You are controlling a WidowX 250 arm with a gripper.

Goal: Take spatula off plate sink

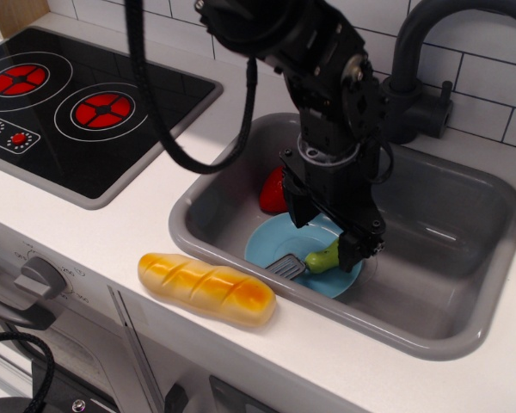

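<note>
A: Left to right. Stove (77,103) at far left, black, two red burners. Near edge of the counter (112,228) — a bread loaf (206,288), lying just in front of the sink's near-left corner.

B: And the sink (447,284)?

A: Grey basin, right half of the scene. Plate (271,245) sits on its floor toward the near-left. Red pepper (273,191) just beyond the plate, partly hidden by the arm.

B: Spatula?

A: Spatula (305,261) lies on the plate — grey blade to the left, green handle running right, its right end hidden under the gripper (331,237).

B: Gripper state?

A: Down low over the plate, one finger left of the handle and one at its right end. Jaws stand apart, not pinching the handle.

B: Further right?

A: Faucet (413,77) at the far rim, dark grey, against white tile (490,86).
</note>
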